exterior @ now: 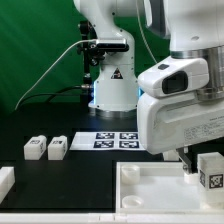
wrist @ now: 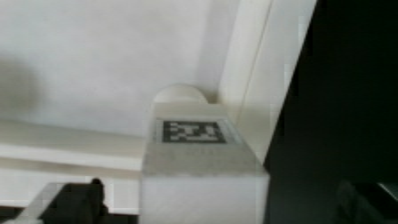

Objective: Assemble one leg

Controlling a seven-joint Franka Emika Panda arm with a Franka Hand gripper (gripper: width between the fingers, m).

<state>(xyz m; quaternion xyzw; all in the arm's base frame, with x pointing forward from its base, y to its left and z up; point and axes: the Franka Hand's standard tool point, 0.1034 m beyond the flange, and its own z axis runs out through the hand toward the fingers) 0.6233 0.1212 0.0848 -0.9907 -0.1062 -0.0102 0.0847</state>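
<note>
One leg [exterior: 210, 170], a white block with a tag on its face, stands upright at the right side of the large white tabletop [exterior: 150, 195]. In the wrist view the leg [wrist: 196, 165] is beside the tabletop's rim [wrist: 240, 80], just in front of a rounded corner bump [wrist: 183, 95]. My gripper [exterior: 203, 163] straddles the leg. In the wrist view my gripper [wrist: 217, 208] shows a dark finger [wrist: 75, 202] with a pale gap between it and the leg. The other finger is lost against the black table. The jaws look open around the leg.
Two more legs [exterior: 35, 148] [exterior: 57, 147] lie on the black table at the exterior view's left. The marker board [exterior: 118, 140] lies behind the tabletop, in front of the arm's base [exterior: 110, 90]. Another white part [exterior: 5, 182] sits at the left edge.
</note>
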